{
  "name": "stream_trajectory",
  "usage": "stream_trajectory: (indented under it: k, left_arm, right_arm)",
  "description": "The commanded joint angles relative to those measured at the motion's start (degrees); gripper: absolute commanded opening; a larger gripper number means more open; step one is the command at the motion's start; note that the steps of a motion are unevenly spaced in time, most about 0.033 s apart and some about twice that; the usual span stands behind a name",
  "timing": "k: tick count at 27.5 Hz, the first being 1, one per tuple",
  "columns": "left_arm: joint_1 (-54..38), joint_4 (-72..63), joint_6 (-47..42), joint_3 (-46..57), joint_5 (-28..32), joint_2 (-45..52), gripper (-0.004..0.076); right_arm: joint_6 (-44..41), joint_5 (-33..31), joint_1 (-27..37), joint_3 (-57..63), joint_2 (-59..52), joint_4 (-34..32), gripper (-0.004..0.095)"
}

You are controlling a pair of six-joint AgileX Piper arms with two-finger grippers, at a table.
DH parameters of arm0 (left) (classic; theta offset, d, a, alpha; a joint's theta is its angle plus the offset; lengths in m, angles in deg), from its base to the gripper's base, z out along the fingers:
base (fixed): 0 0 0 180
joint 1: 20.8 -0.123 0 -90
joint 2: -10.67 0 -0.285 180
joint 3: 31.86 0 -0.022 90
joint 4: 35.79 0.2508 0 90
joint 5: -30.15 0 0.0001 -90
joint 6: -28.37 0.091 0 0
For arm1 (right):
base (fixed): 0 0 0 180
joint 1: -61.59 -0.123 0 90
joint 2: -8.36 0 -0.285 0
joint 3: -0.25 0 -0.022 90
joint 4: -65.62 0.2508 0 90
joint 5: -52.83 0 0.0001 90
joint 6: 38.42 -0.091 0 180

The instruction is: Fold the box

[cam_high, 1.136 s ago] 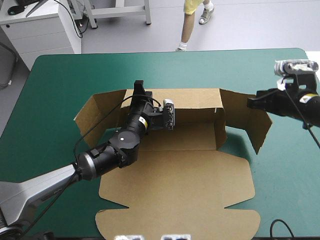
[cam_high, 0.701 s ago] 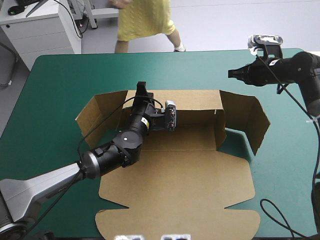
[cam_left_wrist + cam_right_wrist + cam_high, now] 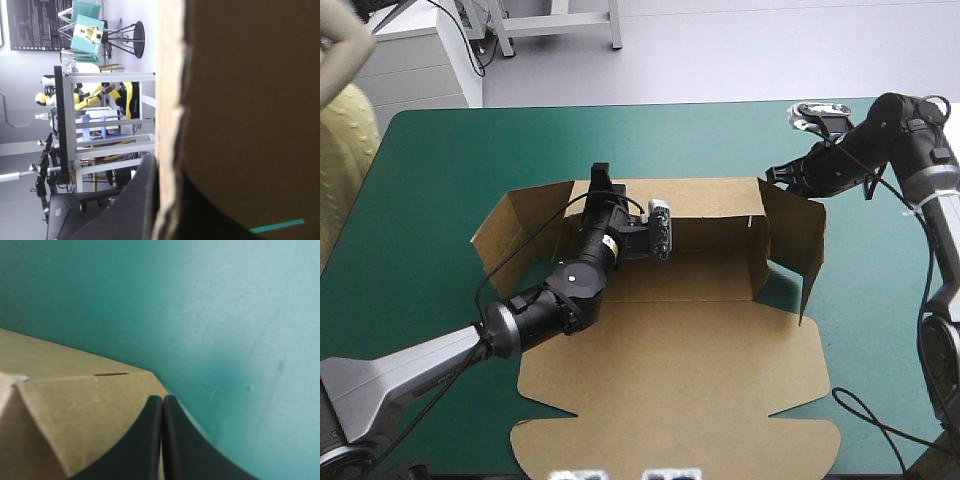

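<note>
The brown box [image 3: 700, 370] lies open in the middle of the table, its lid flat toward the near edge and its back wall [image 3: 710, 212] raised. My left gripper [image 3: 601, 178] is shut on the back wall's top edge near the left flap [image 3: 515, 230]. In the left wrist view the board [image 3: 240, 100] stands between the black fingers [image 3: 135, 210] of that gripper [image 3: 169, 210]. My right gripper [image 3: 772, 176] is shut, with nothing in it, and touches the far top corner of the raised right flap [image 3: 790, 235]. Its tip [image 3: 162, 402] rests over the board [image 3: 75, 410].
Bare teal-green cover [image 3: 450, 160] surrounds the box on the left, right and far sides, widest at the left and at the right [image 3: 235, 315]. A person in yellow [image 3: 340, 150] stands at the table's far left corner.
My right arm swung from the table's right edge inward to the right flap's far corner. That flap now stands more upright and closer in. The left arm has not moved.
</note>
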Motion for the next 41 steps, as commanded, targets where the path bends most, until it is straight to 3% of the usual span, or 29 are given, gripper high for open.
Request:
stream_trajectory:
  k: [1,4,7,11,18,24,37,41]
  left_arm:
    - [0.0,2.99,-1.04,-1.82,-1.36,1.73,-0.0008]
    - [0.0,2.99,-1.04,-1.82,-1.36,1.13,-0.0008]
    - [0.0,2.99,-1.04,-1.82,-1.36,0.67,-0.0008]
    - [0.0,2.99,-1.04,-1.82,-1.36,0.55,-0.0008]
    - [0.0,2.99,-0.91,-1.82,-1.88,0.55,-0.0008]
    - [0.0,2.99,-0.91,-1.82,-1.88,0.55,-0.0008]
    - [0.0,2.99,-0.91,-1.82,-2.31,0.55,-0.0007]
    - [0.0,2.99,-0.91,-1.82,-2.31,0.55,-0.0008]
  right_arm:
    - [1.08,-0.66,-0.06,-0.89,-5.17,2.47,-0.0012]
    - [3.0,-0.02,-0.06,4.12,-7.42,3.84,-0.0012]
    - [5.25,5.93,-0.06,11.58,-11.28,6.12,-0.0014]
    - [7.59,6.82,-0.06,16.47,-12.99,6.57,-0.0013]
    - [12.41,16.85,-0.06,24.87,-18.24,11.38,-0.0013]
    - [12.4,13.64,-0.06,26.51,-19.08,11.71,-0.0013]
    - [17.01,16.66,-0.06,31.18,-26.91,13.12,-0.0008]
    - [17.02,16.54,-0.06,31.18,-28.75,13.16,0.012]
